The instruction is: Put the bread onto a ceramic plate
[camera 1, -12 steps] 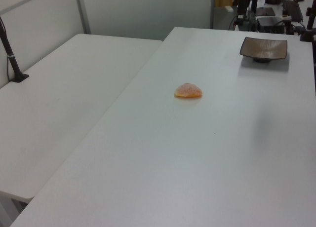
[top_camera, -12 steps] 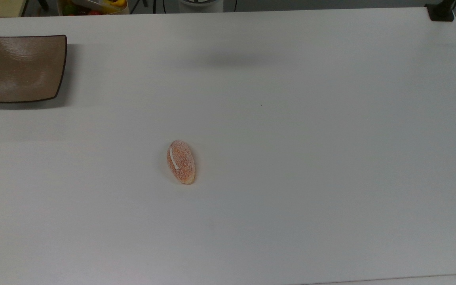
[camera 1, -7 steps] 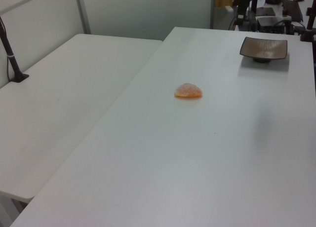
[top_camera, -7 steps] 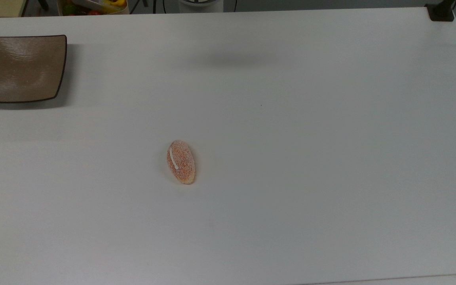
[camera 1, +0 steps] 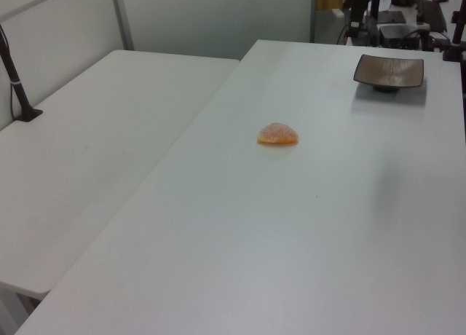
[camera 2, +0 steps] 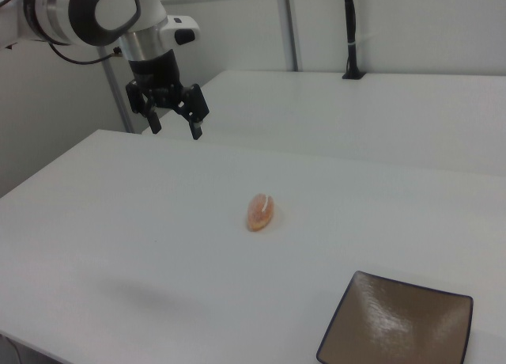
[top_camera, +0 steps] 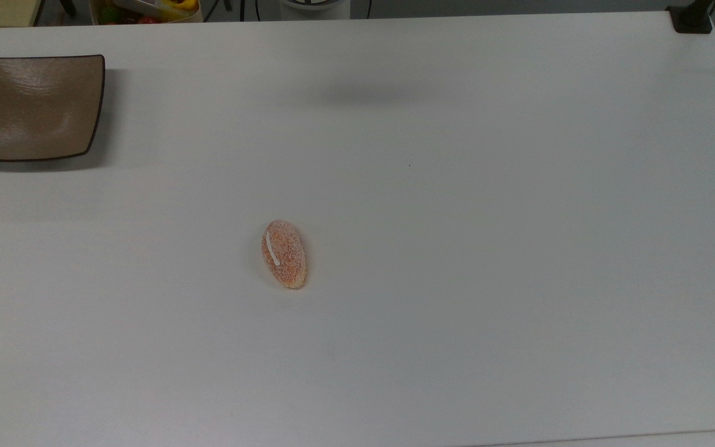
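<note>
The bread (top_camera: 283, 253) is a small oval orange-tan bun with a white stripe, lying alone on the white table near its middle; it also shows as bread (camera 1: 277, 134) and bread (camera 2: 260, 211). The ceramic plate (top_camera: 32, 107), square and glossy brown with a dark rim, sits bare at the top view's far left; the plate (camera 1: 389, 71) is at the left view's upper right and the plate (camera 2: 399, 329) at the right view's lower right. My gripper (camera 2: 175, 128) hangs open high above the table, up and to the right view's left of the bread, holding nothing.
A second white table (camera 1: 87, 146) adjoins along the left view's left. A black post (camera 2: 350, 32) stands on it. A bin of colourful items (top_camera: 146, 10) sits beyond the table's far edge. A black clamp (top_camera: 691, 18) grips the top view's upper right corner.
</note>
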You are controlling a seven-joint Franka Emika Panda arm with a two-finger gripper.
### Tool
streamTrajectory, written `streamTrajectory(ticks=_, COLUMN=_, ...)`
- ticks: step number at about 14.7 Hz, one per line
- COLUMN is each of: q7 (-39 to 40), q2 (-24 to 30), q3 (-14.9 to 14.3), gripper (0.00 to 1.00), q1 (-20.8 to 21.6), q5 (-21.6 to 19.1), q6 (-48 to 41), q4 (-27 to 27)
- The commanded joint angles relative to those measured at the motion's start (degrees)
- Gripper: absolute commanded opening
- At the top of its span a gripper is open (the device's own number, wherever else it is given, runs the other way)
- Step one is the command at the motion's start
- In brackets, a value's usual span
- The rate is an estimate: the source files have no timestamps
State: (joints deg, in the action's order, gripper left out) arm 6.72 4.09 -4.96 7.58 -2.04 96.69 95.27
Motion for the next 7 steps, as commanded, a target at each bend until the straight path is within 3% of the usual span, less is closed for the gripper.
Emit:
streamTrajectory(ticks=1, q7=0.5, q2=0.2, q3=-1.0, gripper=1.00, q1=1.2, q5=-1.0, q6=1.4, q4=0.9)
streamTrajectory(ticks=7, q7=1.2, q2=0.0, q3=-1.0, gripper=1.00, q1=1.1, q5=-1.0, q6=0.8, q4=0.8)
